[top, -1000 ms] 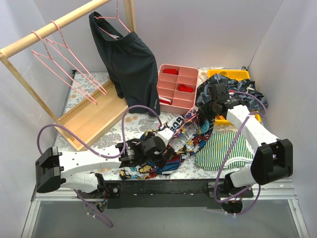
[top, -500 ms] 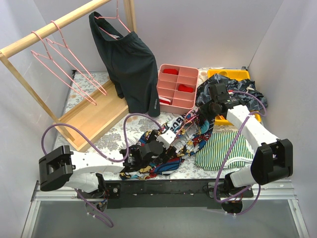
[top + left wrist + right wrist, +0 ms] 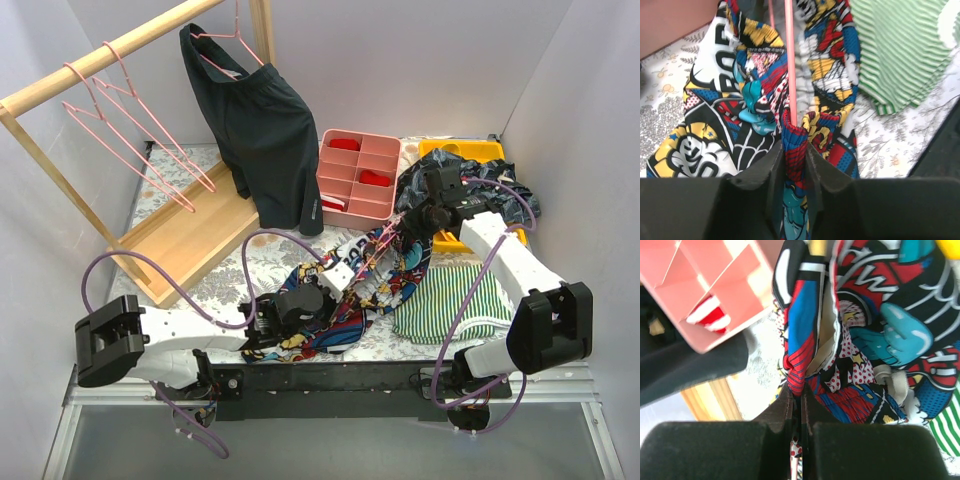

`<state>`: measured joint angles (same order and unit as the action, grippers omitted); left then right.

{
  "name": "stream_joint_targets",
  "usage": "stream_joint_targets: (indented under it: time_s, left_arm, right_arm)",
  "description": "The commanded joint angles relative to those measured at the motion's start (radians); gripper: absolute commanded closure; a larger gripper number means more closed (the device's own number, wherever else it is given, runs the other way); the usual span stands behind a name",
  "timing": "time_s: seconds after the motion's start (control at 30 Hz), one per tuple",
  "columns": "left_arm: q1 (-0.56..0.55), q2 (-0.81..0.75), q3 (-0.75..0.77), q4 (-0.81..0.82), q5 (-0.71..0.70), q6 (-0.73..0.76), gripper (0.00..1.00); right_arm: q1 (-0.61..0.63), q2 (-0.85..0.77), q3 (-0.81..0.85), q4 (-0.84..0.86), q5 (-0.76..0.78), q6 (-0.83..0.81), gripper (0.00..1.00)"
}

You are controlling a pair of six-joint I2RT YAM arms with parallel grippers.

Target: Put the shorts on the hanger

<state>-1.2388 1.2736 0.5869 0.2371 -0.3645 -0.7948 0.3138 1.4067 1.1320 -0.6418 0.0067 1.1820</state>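
Note:
The comic-print shorts [image 3: 372, 283] lie bunched on the table between the arms. My left gripper [image 3: 338, 282] is shut on a raised red and blue fold of the shorts [image 3: 795, 145]. The thin pink hanger [image 3: 790, 60] runs straight up from that fold and through the cloth [image 3: 378, 252]. At the far end of the shorts, my right gripper [image 3: 415, 222] is shut on a red and blue edge of the shorts [image 3: 801, 371]. A sliver of pink bar shows low between its jaws. The hanger's hook is hidden.
A wooden rack stands at the back left with spare pink hangers [image 3: 130, 125] and hanging black shorts [image 3: 265, 140]. Behind the shorts are a pink compartment tray [image 3: 358, 180], a yellow tray [image 3: 462, 152] and a dark patterned garment [image 3: 500, 195]. A green striped cloth [image 3: 450, 300] lies right.
My left gripper's jaws have closed onto the fold of the shorts beside the hanger bar, and the left arm has shifted slightly. The right arm has hardly moved.

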Motion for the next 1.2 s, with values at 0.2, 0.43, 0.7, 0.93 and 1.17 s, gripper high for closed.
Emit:
stream_joint_targets:
  time_s: [0.2, 0.43, 0.7, 0.93, 1.17]
  left_arm:
    - [0.009, -0.259, 0.002, 0.015, 0.019, -0.072, 1.0]
    - [0.009, -0.381, 0.047, -0.086, 0.042, -0.107, 1.0]
    - [0.009, -0.509, 0.109, -0.197, -0.008, -0.133, 1.0]
    - [0.009, -0.525, 0.327, -0.401, -0.001, -0.11, 1.0]
    - [0.009, -0.551, 0.517, -0.539, -0.028, -0.113, 1.0]
  right_arm:
    - [0.008, -0.09, 0.046, 0.086, -0.125, -0.215, 0.65]
    - [0.01, -0.1, 0.159, 0.076, -0.097, -0.373, 0.27]
    - [0.01, -0.101, 0.415, -0.011, -0.013, -0.49, 0.18]
    - [0.01, -0.12, 0.532, -0.042, 0.079, -0.528, 0.03]
    - [0.007, -0.109, 0.474, 0.057, 0.044, -0.605, 0.02]
